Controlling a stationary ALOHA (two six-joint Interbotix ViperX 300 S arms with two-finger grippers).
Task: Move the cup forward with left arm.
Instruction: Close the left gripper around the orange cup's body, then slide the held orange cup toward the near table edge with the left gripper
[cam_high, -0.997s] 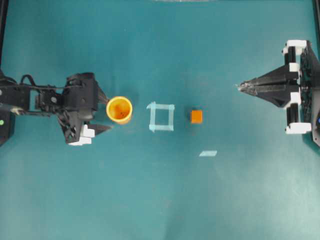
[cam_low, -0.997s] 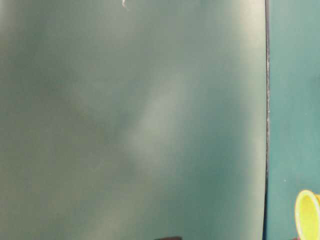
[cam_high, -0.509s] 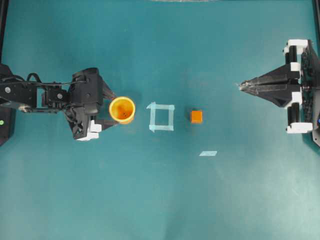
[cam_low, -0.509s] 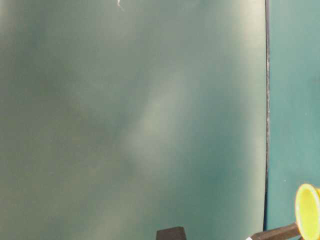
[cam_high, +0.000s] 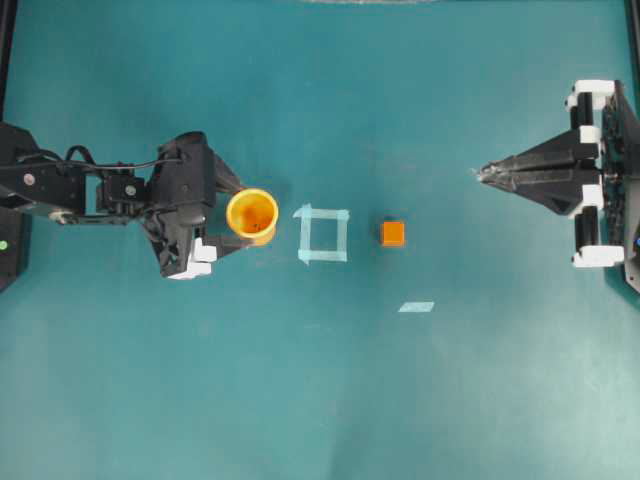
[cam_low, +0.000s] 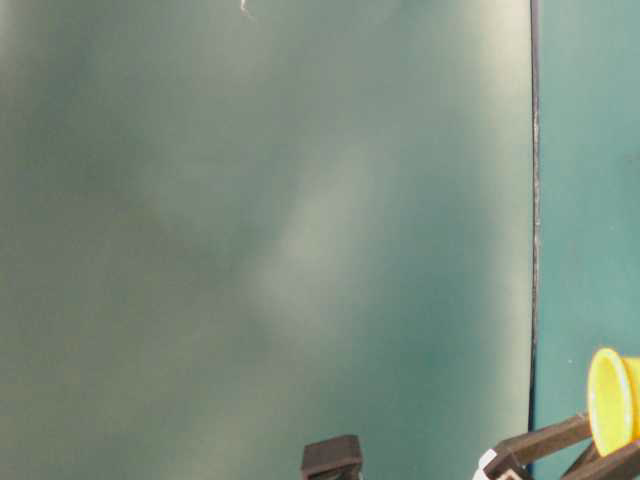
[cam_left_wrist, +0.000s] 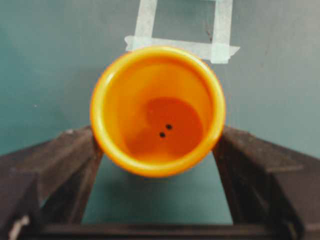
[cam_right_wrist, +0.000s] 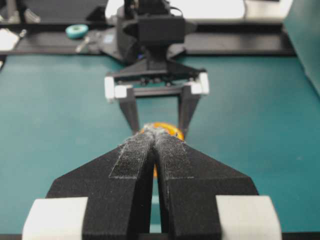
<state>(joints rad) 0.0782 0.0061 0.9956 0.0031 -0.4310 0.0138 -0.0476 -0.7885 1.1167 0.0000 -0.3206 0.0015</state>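
The yellow-orange cup (cam_high: 252, 215) stands left of the middle of the teal table. My left gripper (cam_high: 235, 217) has one black finger on each side of it. In the left wrist view both fingers (cam_left_wrist: 80, 160) touch the sides of the cup (cam_left_wrist: 157, 110), and its darker orange bottom shows. The cup's rim (cam_low: 608, 400) and a finger (cam_low: 540, 440) show at the lower right of the table-level view. My right gripper (cam_high: 482, 173) is shut and empty at the far right. Its pads (cam_right_wrist: 137, 155) are pressed together, with the cup (cam_right_wrist: 170, 131) beyond them.
A light tape square (cam_high: 323, 233) lies just right of the cup, and also shows in the left wrist view (cam_left_wrist: 180, 46). A small orange cube (cam_high: 393, 233) sits right of the square. A short tape strip (cam_high: 416, 307) lies below it.
My left gripper moved right until its fingers flanked the cup, and closed on it. The cup has shifted a little right toward the tape square. The right arm has not moved.
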